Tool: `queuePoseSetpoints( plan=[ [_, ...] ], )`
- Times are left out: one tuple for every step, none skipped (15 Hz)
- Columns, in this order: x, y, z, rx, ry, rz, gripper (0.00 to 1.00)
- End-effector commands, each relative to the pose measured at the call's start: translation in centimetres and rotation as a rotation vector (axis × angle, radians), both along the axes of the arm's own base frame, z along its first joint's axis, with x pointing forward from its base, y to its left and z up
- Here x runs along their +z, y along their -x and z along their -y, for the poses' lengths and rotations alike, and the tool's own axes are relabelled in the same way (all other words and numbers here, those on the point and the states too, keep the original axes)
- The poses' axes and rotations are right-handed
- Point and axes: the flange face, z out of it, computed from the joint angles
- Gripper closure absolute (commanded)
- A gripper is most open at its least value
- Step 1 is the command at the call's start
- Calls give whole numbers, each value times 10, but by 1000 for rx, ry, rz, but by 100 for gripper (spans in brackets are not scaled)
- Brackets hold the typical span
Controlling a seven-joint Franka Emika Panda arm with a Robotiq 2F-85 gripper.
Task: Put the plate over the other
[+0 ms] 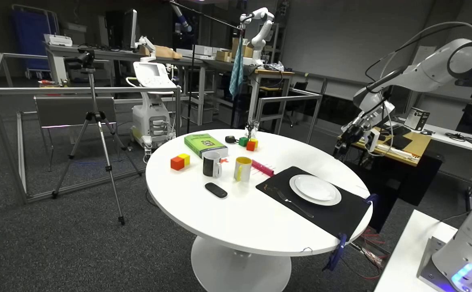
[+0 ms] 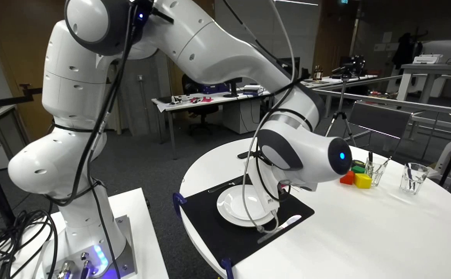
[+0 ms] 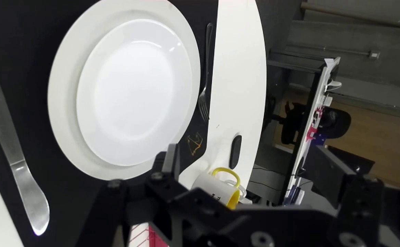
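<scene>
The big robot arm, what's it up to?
The robot arm has a stacking job, and it looks done: the smaller white plate lies on the larger white plate, which rests on a black mat with a fork on one side and a knife on the other. The claw is open, apart from both plates, and holds nothing.

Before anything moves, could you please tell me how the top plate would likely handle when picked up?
The top plate may be slippery, given its glossy highlights. Lying on the wider bottom plate, it would probably slide rather than roll if nudged. Its even, unbent outline suggests stiffness.
</scene>
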Motion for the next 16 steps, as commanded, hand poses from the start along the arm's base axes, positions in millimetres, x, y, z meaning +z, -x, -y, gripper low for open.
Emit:
queuePoseSetpoints(
  plan=[
    [46, 24, -12, 46, 88, 84, 0],
    [55, 27, -15, 54, 114, 101, 0],
    [65, 29, -17, 64, 144, 119, 0],
    [76, 32, -21, 70, 175, 137, 0],
    [84, 34, -25, 77, 203, 153, 0],
    [91, 35, -29, 81, 231, 167, 0],
    [98, 36, -33, 83, 263, 184, 0],
    [105, 37, -37, 82, 295, 199, 0],
    [111, 37, -42, 85, 332, 217, 0],
    [116, 37, -46, 84, 367, 234, 0],
    [122, 38, -51, 83, 401, 250, 0],
    [126, 37, -55, 82, 439, 268, 0],
    [129, 38, -60, 82, 474, 286, 0],
    [133, 37, -64, 79, 508, 300, 0],
    [135, 37, -68, 81, 541, 309, 0],
    [137, 37, -72, 83, 569, 314, 0]
  ],
)
